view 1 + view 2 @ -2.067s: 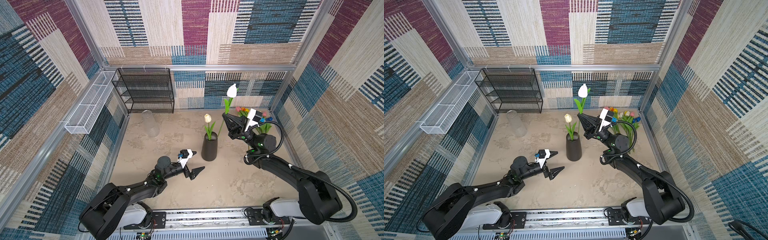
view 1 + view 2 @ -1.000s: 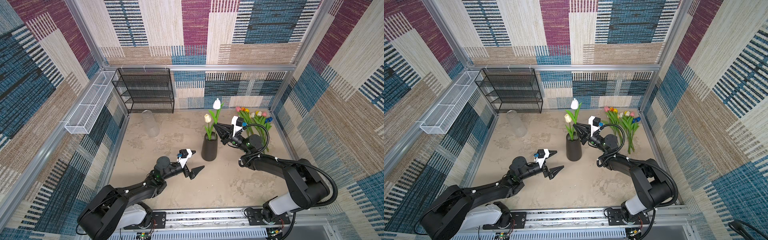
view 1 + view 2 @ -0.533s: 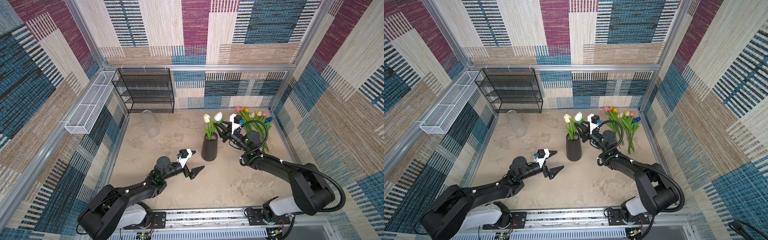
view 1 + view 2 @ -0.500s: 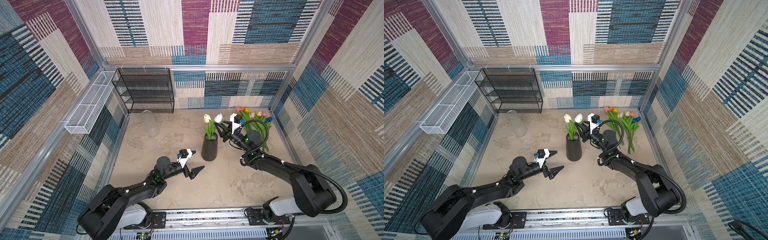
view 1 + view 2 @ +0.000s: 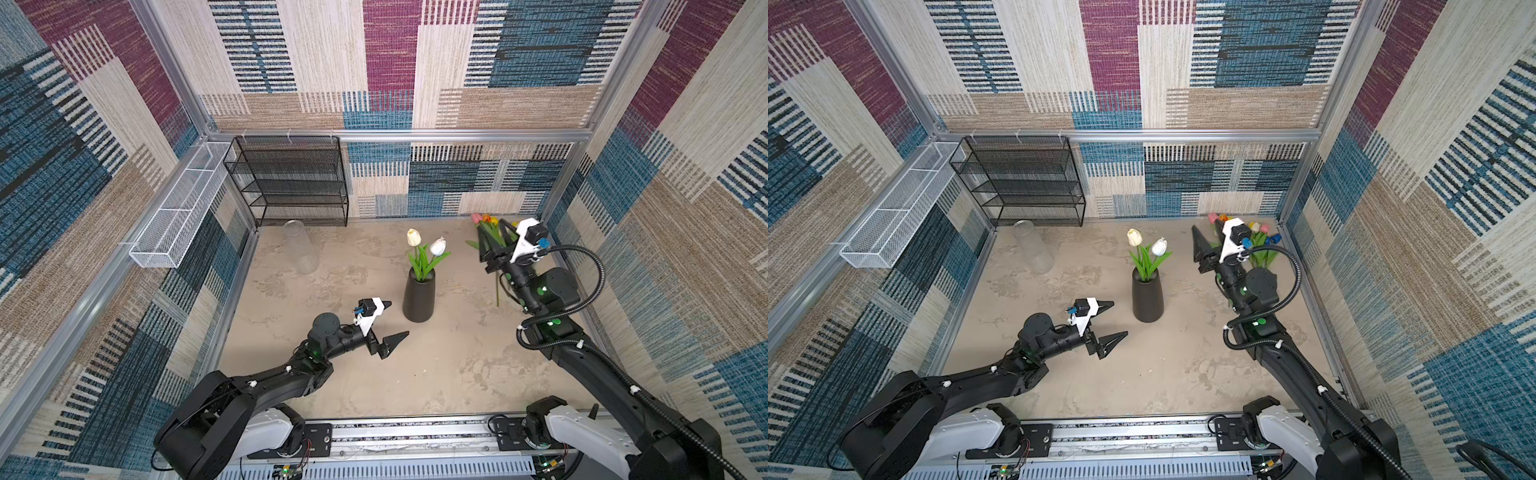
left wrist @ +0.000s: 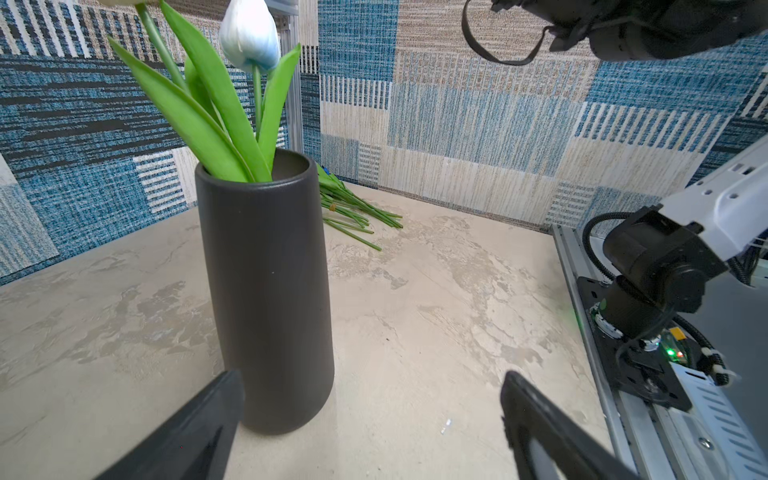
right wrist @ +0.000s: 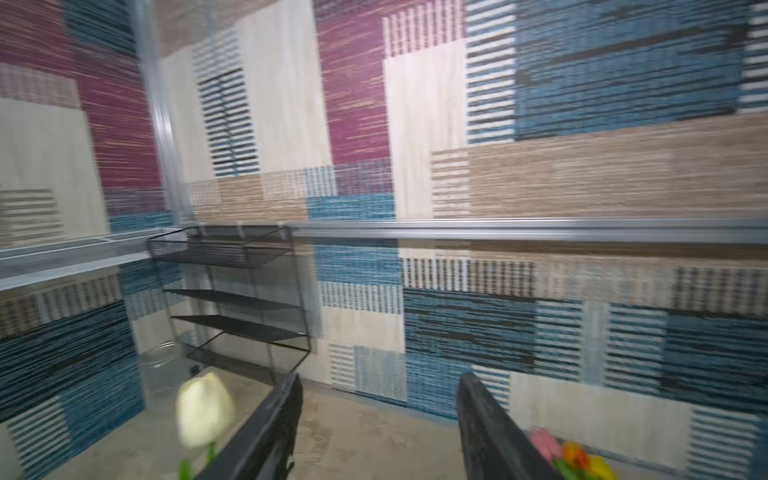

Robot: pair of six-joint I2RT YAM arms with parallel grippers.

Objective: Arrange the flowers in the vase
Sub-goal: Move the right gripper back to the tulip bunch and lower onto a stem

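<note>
Hovering by the loose tulips — right fingers spread, empty, ready for another; left fingers wide beside the vase, probably guarding it.

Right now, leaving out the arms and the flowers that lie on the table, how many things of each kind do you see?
Vase: 1
Cream flower in it: 1
White flower in it: 1
Clear jar: 1
Black shelf rack: 1
White wire basket: 1
Total: 6
</note>
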